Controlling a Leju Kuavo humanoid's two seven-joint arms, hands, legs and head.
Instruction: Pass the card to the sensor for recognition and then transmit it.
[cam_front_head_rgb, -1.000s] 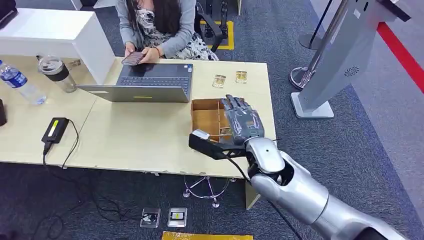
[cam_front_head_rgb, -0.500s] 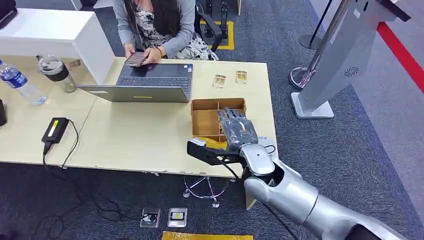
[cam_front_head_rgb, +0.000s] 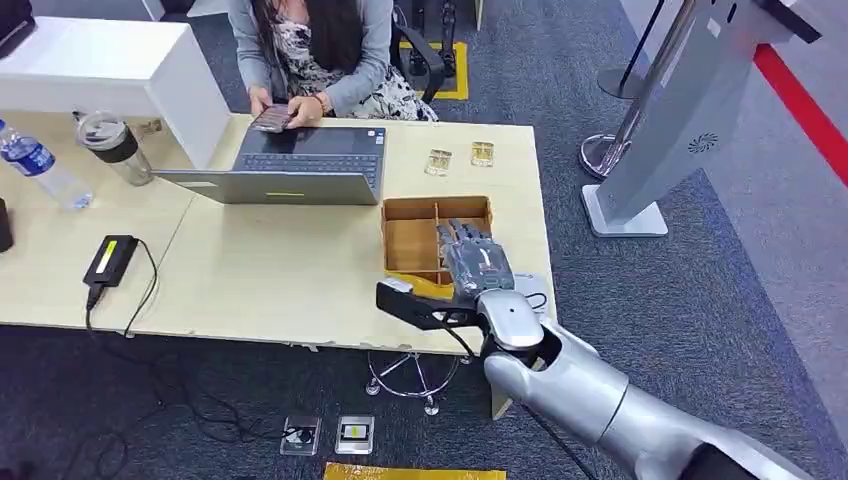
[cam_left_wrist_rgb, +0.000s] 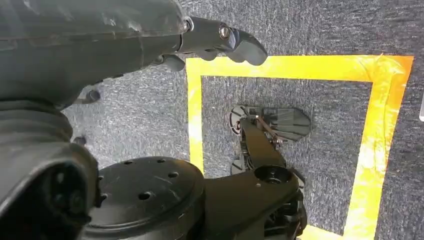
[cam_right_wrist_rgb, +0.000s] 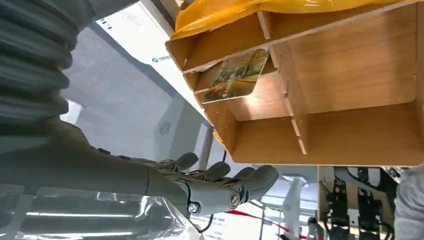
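No text, number or brand can be read anywhere. In the right wrist view a white sheet (cam_right_wrist_rgb: 145, 37) beside the wooden box (cam_right_wrist_rgb: 350, 90) carries a small blue-green logo and some print, too small to make out. The card (cam_right_wrist_rgb: 235, 75) in the box bears a picture, with no legible words.

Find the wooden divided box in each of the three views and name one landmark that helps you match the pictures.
Head view: the wooden box sits near the table's right end, with the right hand over its right side.
Left wrist view: not in it.
Right wrist view: the box spans the upper right, a card lying in one compartment.
Shared landmark: the right hand beside the box.
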